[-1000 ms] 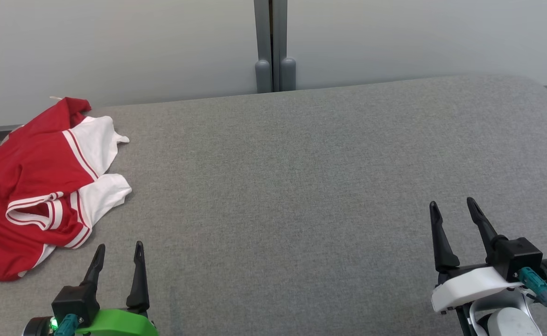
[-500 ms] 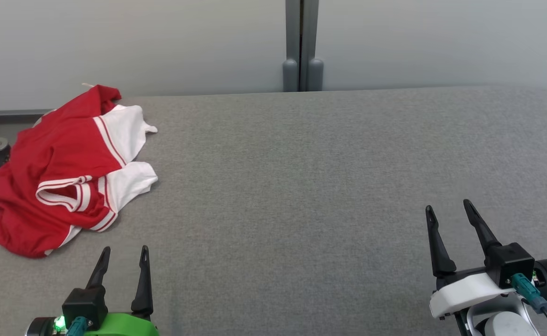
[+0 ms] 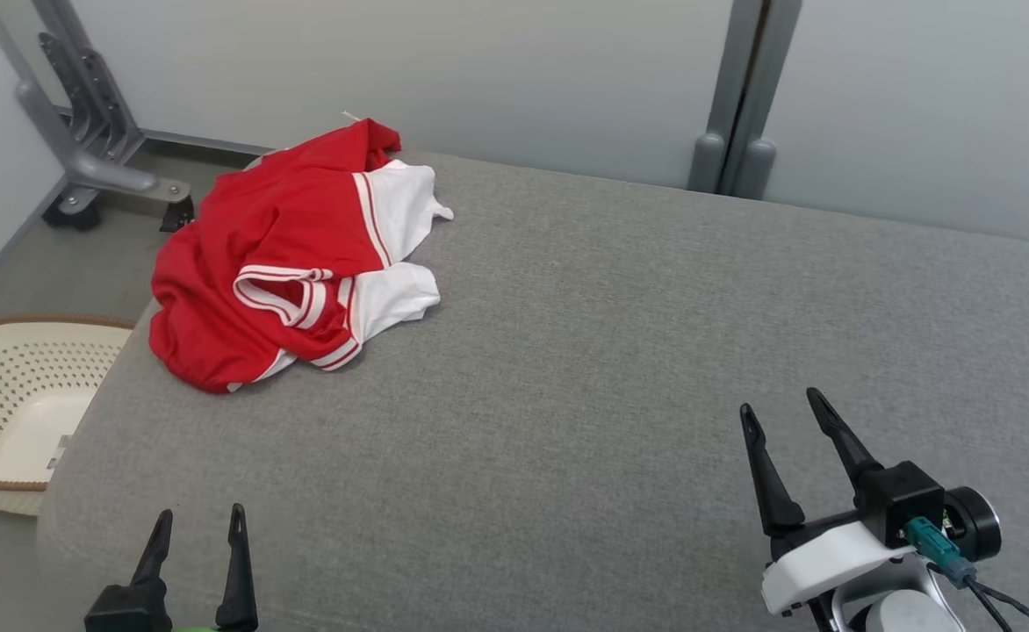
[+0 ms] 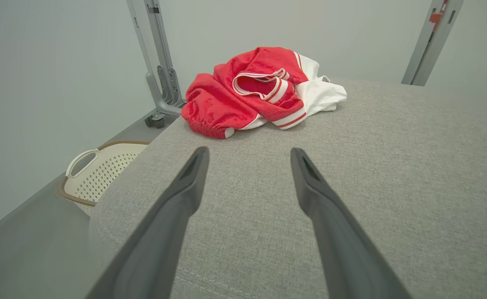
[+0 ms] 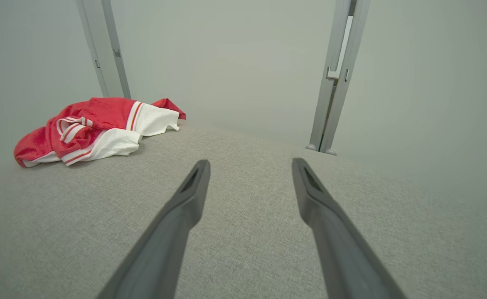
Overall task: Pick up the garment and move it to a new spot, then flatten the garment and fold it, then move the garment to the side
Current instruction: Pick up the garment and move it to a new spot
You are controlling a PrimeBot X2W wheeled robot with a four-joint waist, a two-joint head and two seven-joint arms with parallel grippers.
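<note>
A red garment (image 3: pixel 277 254) with white panels and striped trim lies crumpled at the far left corner of the grey padded surface (image 3: pixel 620 351). It also appears ahead in the left wrist view as the garment (image 4: pixel 252 91) and far left in the right wrist view as the garment (image 5: pixel 89 128). My left gripper (image 3: pixel 200 520) hovers open near the front left edge, well short of the cloth. Over the front right stands my right gripper (image 3: pixel 782 405), open, far from the cloth. Nothing is between either pair of fingers.
A cream perforated basket (image 3: pixel 5 412) sits on the floor left of the surface, also seen as the basket (image 4: pixel 98 170). A grey metal stand (image 3: pixel 84 132) rises behind it. A grey wall with a vertical post (image 3: pixel 743 96) backs the surface.
The head camera has swung left, so the whole picture shifted right and the basket and stand came into view. The garment lies as before; both grippers stay open.
</note>
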